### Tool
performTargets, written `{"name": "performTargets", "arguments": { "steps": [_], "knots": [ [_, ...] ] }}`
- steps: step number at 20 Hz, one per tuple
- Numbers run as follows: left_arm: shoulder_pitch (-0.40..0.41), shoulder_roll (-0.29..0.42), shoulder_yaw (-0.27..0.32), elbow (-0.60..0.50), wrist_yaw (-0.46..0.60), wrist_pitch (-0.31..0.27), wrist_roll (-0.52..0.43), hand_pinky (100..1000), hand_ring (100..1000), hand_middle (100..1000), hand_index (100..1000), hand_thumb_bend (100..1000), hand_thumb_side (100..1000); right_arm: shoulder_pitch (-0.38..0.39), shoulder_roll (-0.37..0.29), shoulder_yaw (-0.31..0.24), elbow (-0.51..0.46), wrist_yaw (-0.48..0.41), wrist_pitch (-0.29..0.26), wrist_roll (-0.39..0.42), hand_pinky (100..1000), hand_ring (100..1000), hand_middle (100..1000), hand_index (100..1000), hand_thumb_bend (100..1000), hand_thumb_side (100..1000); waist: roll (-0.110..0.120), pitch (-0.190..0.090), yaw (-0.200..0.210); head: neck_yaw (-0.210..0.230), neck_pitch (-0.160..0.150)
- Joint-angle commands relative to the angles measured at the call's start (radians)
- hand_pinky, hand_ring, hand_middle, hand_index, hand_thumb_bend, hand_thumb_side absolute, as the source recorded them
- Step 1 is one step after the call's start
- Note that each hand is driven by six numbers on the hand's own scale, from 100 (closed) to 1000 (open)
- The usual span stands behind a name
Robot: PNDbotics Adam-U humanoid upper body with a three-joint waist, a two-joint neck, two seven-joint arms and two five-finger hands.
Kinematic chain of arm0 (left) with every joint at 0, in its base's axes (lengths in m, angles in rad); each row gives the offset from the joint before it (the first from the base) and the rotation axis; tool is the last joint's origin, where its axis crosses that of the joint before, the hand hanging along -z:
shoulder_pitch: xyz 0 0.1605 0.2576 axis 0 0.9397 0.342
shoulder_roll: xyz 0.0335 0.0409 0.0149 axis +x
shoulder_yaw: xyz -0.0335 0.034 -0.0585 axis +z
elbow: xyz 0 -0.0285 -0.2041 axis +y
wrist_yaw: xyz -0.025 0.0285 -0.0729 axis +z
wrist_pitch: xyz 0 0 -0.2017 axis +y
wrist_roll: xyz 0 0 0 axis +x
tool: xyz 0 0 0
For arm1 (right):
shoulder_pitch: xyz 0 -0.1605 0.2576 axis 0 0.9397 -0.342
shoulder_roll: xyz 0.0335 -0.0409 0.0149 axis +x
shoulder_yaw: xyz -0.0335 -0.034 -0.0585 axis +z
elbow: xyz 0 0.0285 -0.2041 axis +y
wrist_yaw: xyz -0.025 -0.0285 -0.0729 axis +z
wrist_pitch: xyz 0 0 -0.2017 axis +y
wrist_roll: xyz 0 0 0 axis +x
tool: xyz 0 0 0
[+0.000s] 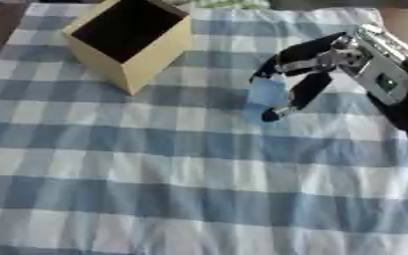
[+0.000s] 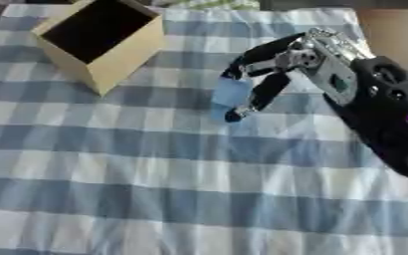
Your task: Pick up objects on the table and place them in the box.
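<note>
The right robot hand (image 2: pixel 281 74) comes in from the right, and its fingers curl around a small light blue thing (image 2: pixel 231 94) near the checked cloth (image 2: pixel 155 169) on the bench. The box (image 2: pixel 99 42) stands open at the far left, well apart from the blue thing. The blue thing may slip out on the way over. It could also bump the box's rim and tip the box.

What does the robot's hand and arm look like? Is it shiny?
The right hand has black fingers with silver metal at the joints and a shiny silver back. The arm behind it is thick and black, with a tiny purple light. No left hand shows.
</note>
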Motion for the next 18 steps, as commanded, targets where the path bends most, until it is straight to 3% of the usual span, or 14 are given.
{"name": "performTargets", "arguments": {
  "steps": [1, 6, 9, 18],
  "knots": [
    [-0.002, 0.009, 0.005, -0.014, -0.002, 0.002, -0.004, 622, 713, 762, 814, 100, 738, -0.009, 0.0, -0.017, 0.023, 0.009, -0.039, 0.033, 794, 804, 788, 991, 478, 852, 0.003, -0.016, 0.003, -0.002, -0.005],
    [-0.002, 0.007, 0.005, -0.014, -0.006, 0.005, -0.004, 621, 711, 760, 810, 100, 745, -0.01, 0.01, -0.019, 0.011, -0.03, -0.014, 0.003, 734, 737, 642, 839, 250, 757, 0.005, -0.014, 0.004, 0.001, -0.002],
    [0.0, 0.005, 0.006, -0.014, -0.008, 0.006, -0.003, 621, 711, 760, 809, 100, 748, -0.012, -0.002, -0.019, -0.021, -0.064, 0.021, -0.031, 721, 736, 625, 817, 114, 752, 0.004, -0.016, 0.004, 0.002, -0.002],
    [-0.001, 0.009, 0.006, -0.014, -0.01, 0.009, -0.008, 622, 710, 760, 809, 100, 749, -0.021, -0.067, -0.066, -0.2, -0.125, 0.104, -0.106, 731, 729, 633, 814, 100, 689, 0.0, -0.022, 0.003, 0.004, -0.007]
  ]
}}
